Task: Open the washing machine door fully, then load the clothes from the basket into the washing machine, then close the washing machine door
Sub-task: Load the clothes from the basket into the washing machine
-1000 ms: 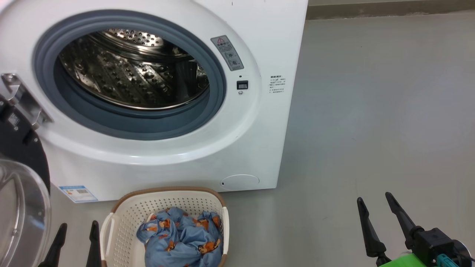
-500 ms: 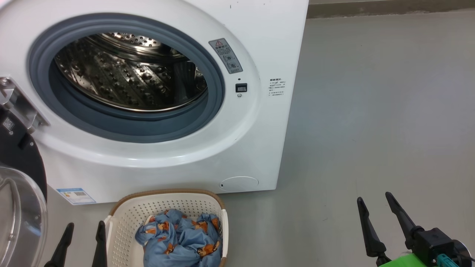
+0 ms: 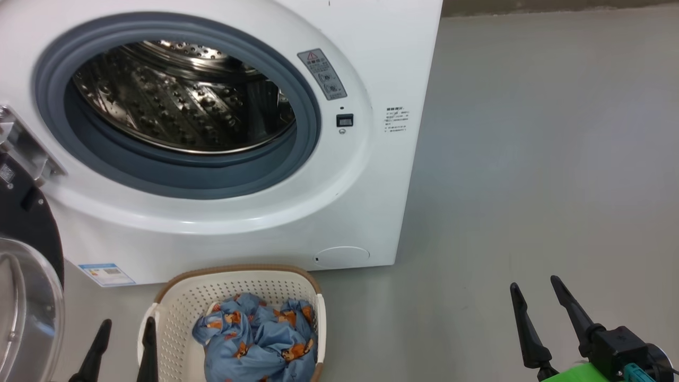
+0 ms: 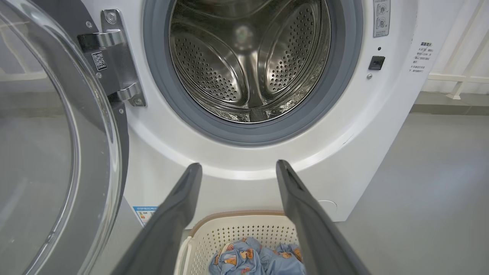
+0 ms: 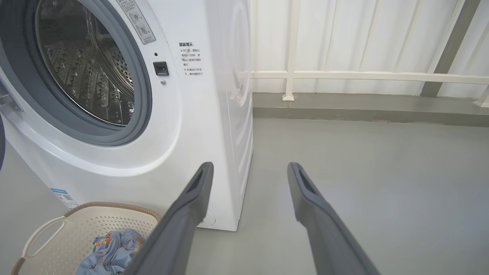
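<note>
We see the washing machine standing on the grey floor, with a low grey kerb behind it at the floor's far edge. The washing machine door is swung wide to the left on its metal hinge. Its glass bowl faces us, and the steel drum is open to view inside the grey-blue gasket.

The basket stands on the floor just in front of the machine, below the round opening and near the blue sticker. The clothes lie inside the basket as one soft bundle, more toward its right wall.

The left gripper has its fingers spread apart and holds nothing. It hangs just beside the left handle of the basket, between the basket and the door. The right gripper is also spread and holds nothing. It hangs over bare floor, well apart from the basket and to the right of the machine.
</note>
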Motion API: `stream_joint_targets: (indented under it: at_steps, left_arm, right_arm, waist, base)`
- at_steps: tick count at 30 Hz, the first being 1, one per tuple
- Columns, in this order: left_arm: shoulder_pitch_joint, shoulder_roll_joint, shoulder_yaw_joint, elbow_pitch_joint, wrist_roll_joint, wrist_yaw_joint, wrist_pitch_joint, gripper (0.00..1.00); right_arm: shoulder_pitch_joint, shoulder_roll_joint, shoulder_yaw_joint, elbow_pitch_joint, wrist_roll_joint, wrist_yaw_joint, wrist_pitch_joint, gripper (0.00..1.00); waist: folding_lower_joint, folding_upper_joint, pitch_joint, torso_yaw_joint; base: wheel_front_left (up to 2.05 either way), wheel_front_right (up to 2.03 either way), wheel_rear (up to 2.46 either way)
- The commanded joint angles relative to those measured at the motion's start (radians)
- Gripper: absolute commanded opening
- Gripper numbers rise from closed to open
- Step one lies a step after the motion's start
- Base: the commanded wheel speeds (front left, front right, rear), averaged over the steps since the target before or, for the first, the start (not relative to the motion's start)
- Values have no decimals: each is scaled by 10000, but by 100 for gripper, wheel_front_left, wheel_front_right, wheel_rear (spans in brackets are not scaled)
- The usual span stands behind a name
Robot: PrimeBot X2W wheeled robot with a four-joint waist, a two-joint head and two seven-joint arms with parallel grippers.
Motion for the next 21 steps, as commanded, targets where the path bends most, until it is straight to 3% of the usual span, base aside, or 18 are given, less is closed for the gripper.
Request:
stream_joint_targets:
  at_steps: [1,11,21]
  left_arm:
    - [-379,154,249,-159,-108,-31,-49,100]
    - [-849,343,-162,348,-685,-31,-49,100]
    - [-1923,907,-795,1270,-1653,-31,-49,100]
  right_arm:
    - [-370,-89,219,-183,121,88,-118,100]
    - [-631,-89,323,-72,135,88,-118,100]
    - [-1094,-89,494,-150,219,88,-118,100]
  waist:
    - [0,-1,178,-39]
    - [0,-1,1183,-342]
    - [0,-1,2590,-692]
  base:
    - [0,0,0]
    - [0,0,0]
    - [0,0,0]
